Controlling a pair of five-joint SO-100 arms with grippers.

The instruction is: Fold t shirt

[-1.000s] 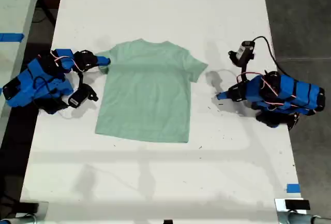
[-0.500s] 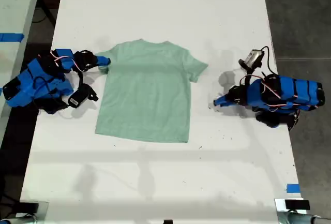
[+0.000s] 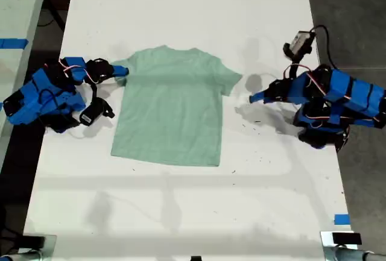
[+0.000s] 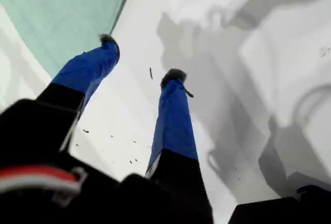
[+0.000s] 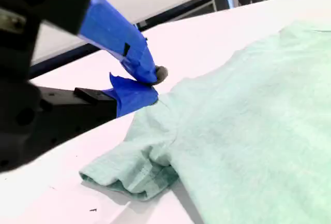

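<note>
The pale mint-green t shirt (image 3: 172,107) lies flat on the white table (image 3: 193,8), neck toward the exterior view's top. My second gripper (image 3: 120,71) is at the shirt's shoulder on the exterior view's left. In the second wrist view this gripper (image 5: 147,81) has its jaws together, pinching the cloth edge above the crumpled sleeve (image 5: 129,172). My first gripper (image 3: 256,97) is just off the sleeve (image 3: 232,80) on the exterior view's right. It stands open (image 4: 140,57) over bare table, with the shirt (image 4: 62,12) beyond one fingertip.
The table's edges run close behind both arm bases in the exterior view. Blue tape marks (image 3: 341,219) sit near the lower right corner of that view. Dark floor (image 3: 350,14) lies to its right, and another pale surface (image 3: 18,8) is at its left.
The first arm swung toward the exterior view's top, and its gripper now sits nearer the shirt's sleeve. The second arm and the shirt have stayed still.
</note>
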